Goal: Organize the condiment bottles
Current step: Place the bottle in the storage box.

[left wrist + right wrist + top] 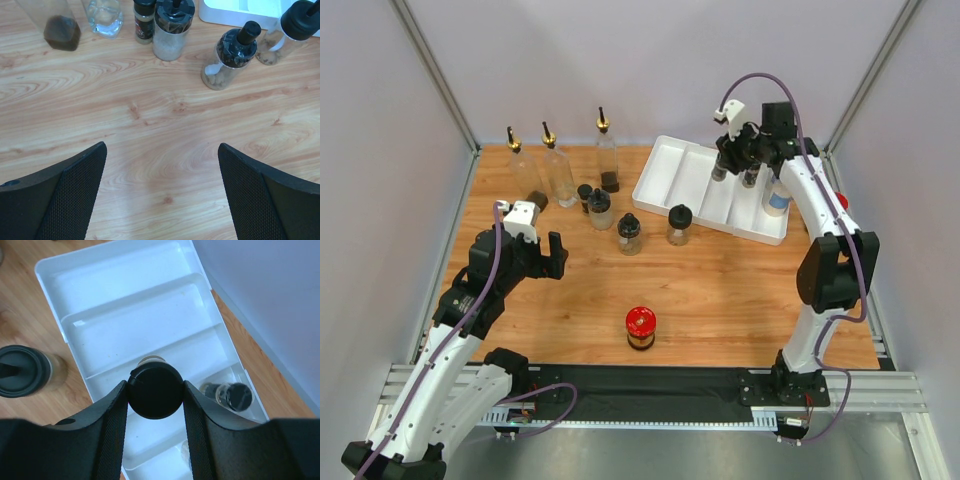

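Condiment bottles (pixel 558 172) crowd the far left of the table (pixel 740 290) while the right gripper (pixel 153 399) clenches a small jar (pixel 154 388) by its black cap over a middle compartment of the white tray (pixel 125 325), one finger pressed to each side of the cap. Whether the jar's base touches the tray floor cannot be told. Two others sit toward the tray's right end: a dark-capped jar (pixel 751 177) and, beside it, a blue-labelled shaker (pixel 777 196). Three tall spouted bottles (pixel 608 155) stand in a row at the back left. Four black-capped jars (pixel 629 233) are strung out between that row and the tray, the rightmost just beside the tray's near rim. A red-lidded jar (pixel 640 327) stands alone near the table's front, well apart from the rest. The left gripper (pixel 160 192) hovers over bare wood at the left, jaws spread wide and holding nothing.
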Robot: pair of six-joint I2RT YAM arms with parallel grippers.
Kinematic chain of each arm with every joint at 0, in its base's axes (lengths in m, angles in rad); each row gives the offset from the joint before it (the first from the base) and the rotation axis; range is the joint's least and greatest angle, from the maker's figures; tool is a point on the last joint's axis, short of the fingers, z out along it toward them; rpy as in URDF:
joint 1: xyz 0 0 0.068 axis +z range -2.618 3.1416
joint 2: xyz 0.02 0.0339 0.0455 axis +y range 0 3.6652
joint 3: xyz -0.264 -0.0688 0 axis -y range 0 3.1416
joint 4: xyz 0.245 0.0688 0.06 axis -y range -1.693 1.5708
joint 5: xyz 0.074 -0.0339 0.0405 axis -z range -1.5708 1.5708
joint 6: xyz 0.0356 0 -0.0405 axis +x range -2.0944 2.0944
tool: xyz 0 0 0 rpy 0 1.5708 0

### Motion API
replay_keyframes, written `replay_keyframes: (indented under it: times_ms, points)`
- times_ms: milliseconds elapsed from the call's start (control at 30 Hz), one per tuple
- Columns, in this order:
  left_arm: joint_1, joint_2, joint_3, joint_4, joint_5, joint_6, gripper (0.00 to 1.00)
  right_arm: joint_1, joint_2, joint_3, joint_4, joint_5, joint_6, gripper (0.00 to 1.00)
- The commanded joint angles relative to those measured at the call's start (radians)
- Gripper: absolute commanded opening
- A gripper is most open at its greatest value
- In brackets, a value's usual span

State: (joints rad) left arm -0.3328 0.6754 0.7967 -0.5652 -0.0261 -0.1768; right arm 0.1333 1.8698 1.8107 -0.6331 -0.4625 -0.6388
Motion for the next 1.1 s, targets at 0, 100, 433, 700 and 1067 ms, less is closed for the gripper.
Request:
replay_keyframes:
  times_ms: [0,100,433,700,1067]
  points:
    - [0.006,-0.002,-0.007,0.008,0.011,0.003,1.0,-0.037,-0.021,-0.013,0.07,0.053,0.045,0.16]
    - [0.006,-0.002,-0.007,0.008,0.009,0.002,1.0,-0.078,0.002,-0.021,0.082,0.068,0.054,0.16]
    - [0.006,0.001,-0.007,0.008,0.008,0.002,1.0,-0.124,0.066,-0.057,0.119,0.113,0.056,0.17]
    - [0.006,0.003,-0.008,0.008,0.006,0.002,1.0,-0.166,0.124,-0.059,0.13,0.146,0.057,0.18]
    - [0.005,0.006,-0.007,0.007,0.006,0.0,1.0,-0.172,0.181,-0.059,0.136,0.147,0.07,0.25]
